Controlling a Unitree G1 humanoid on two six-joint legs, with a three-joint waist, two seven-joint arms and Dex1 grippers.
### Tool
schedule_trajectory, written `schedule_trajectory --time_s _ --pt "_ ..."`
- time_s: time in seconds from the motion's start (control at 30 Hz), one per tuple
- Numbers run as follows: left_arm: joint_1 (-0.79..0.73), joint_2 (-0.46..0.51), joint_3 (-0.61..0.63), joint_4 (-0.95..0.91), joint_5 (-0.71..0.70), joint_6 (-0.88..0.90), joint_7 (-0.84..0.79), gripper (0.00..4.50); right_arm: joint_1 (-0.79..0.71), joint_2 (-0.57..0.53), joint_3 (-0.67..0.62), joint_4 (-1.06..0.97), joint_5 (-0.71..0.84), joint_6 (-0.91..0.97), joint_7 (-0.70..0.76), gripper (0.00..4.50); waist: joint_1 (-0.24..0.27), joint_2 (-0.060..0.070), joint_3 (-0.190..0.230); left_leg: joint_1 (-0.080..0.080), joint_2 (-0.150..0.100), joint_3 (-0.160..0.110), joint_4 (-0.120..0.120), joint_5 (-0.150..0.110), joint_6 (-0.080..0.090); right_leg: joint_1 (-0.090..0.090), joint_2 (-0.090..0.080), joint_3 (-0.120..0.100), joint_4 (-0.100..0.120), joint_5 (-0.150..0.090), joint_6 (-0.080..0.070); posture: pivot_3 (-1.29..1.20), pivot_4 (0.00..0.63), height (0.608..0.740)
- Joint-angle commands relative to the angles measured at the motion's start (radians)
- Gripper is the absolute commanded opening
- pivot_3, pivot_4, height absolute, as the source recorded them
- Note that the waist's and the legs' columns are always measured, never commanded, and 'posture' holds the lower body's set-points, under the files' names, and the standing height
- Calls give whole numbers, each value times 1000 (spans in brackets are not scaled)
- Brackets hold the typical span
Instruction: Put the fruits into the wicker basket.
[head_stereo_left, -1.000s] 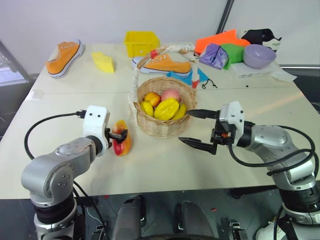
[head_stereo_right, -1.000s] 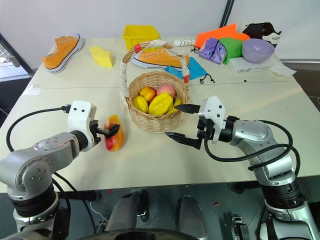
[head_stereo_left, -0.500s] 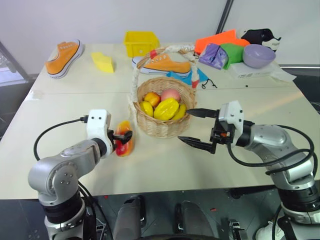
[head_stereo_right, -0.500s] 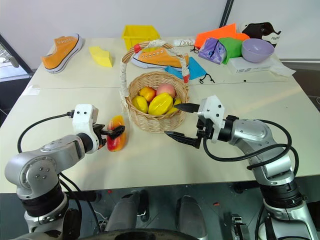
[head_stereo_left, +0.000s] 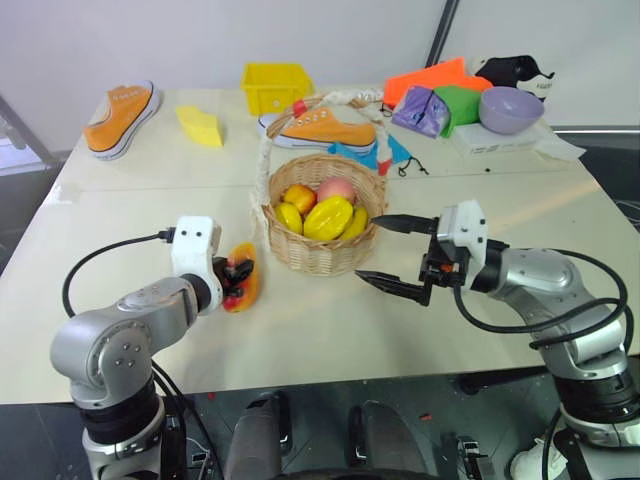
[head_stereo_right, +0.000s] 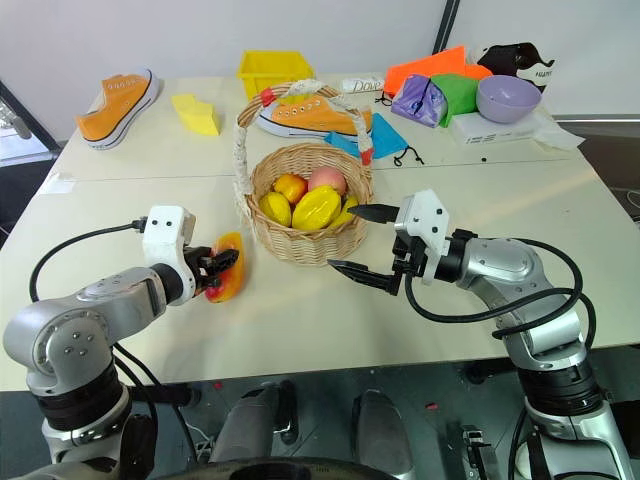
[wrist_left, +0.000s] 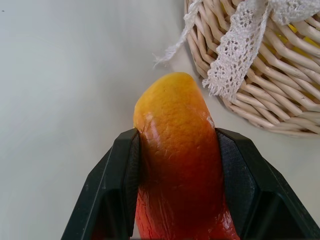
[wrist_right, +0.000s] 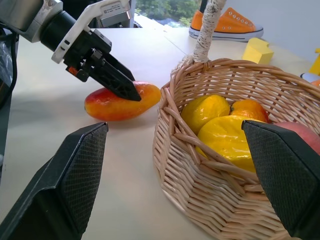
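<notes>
Left gripper is on the mango — the left wrist view shows its 2 black jaws pressed against the fruit's flanks, pinching it across its narrow width. The mango lies on the desk, its long axis running straight out along the jaws, yellow tip pointing away from the wrist and toward the wicker basket. That's the relation to watch: the basket sits just beside the mango, on the side of the robot's right, its woven wall rising well above the fruit. So, as I judge it, the mango has to be lifted over the rim and carried toward the right.

The left arm is clearly the nearer one. The right gripper hangs on the basket's far side, jaws spread wide, holding nothing.

Materials now: the mango is dimpled and faintly shiny, red at the gripped end, fading through orange to yellow, oval and rounded — likely to be slippery under hard pads. The basket is round, tan, ribbed wicker, with a tall arched handle wrapped in white lace that frays loose at the foot. Inside, the ridged yellow starfruit rests already among other fruit.
</notes>
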Motion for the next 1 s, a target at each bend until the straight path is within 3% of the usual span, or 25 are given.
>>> schedule_trajectory --time_s 0.03,0.2,0.3,0.4,0.63,0.8,0.9,1.0 --pt "-27 123 100 -39 11 -2 -84 2017 -19 1 -9 -12 5 -10 0 4500 1 0 0 -1 0 0 0 0 0 -1 0 0 0 0 0 0 150 733" --pt "33 301 301 -95 -163 -53 -378 2017 -18 -6 -13 -6 6 -11 8 4500 4 -1 1 -2 -1 0 -1 -1 -3 -2 -2 -1 -3 0 0 0 150 733" --pt "20 342 322 -134 -271 -84 -479 2017 -21 -5 -12 4 1 -15 10 4500 9 -1 1 -1 -3 0 -1 -2 -3 -3 -5 -1 -4 0 0 0 150 733" --pt "-67 311 220 -136 -303 -110 -460 2017 -24 -9 -20 18 -5 -17 8 4500 14 -1 1 -2 -5 0 -1 -2 -3 -3 -8 -2 -4 0 -1 0 150 733" --pt "-388 114 -185 51 -121 -212 -282 2017 17 -61 -83 35 -18 -22 2 4500 31 -2 2 -3 -7 0 1 -2 -1 2 -9 -2 -4 0 -1 0 150 733" --pt "-495 78 -426 249 40 -361 -305 2017 74 -84 -135 5 -19 -21 -23 4500 26 -2 2 -3 -6 2 1 0 2 1 -3 -2 -4 2 2 0 150 733" --pt "-505 67 -481 306 77 -428 -351 2017 99 -83 -149 -19 -17 -16 -39 4500 26 -2 2 -3 -3 2 0 0 2 0 0 -1 -4 2 3 0 150 733" --pt "-504 41 -470 346 87 -478 -381 3198 114 -77 -164 -37 -14 -9 -66 4500 27 -2 2 -2 -2 2 0 0 2 -1 1 -1 -3 2 4 0 150 733"
